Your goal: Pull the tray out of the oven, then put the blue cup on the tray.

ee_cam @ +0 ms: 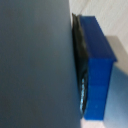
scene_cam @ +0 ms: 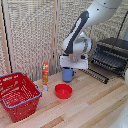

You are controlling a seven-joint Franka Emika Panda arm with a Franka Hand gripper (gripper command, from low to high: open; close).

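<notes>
The blue cup [scene_cam: 67, 74] hangs or stands just under my gripper [scene_cam: 69, 69], left of the oven [scene_cam: 113, 51] in the exterior view. The black oven sits at that view's right. Its tray [scene_cam: 98, 74], a dark rack of thin bars, sticks out in front over the wooden table. In the wrist view a blue wall of the cup [ee_cam: 97, 65] fills the frame very close up, with a dark finger pad [ee_cam: 80, 75] pressed against it. The gripper looks shut on the cup's wall. Whether the cup touches the table I cannot tell.
A red bowl [scene_cam: 63, 91] lies on the table in front of the cup. An orange carton [scene_cam: 45, 74] stands to the exterior view's left of it. A red mesh basket [scene_cam: 19, 95] sits at the far left. A slatted screen [scene_cam: 30, 35] closes the back.
</notes>
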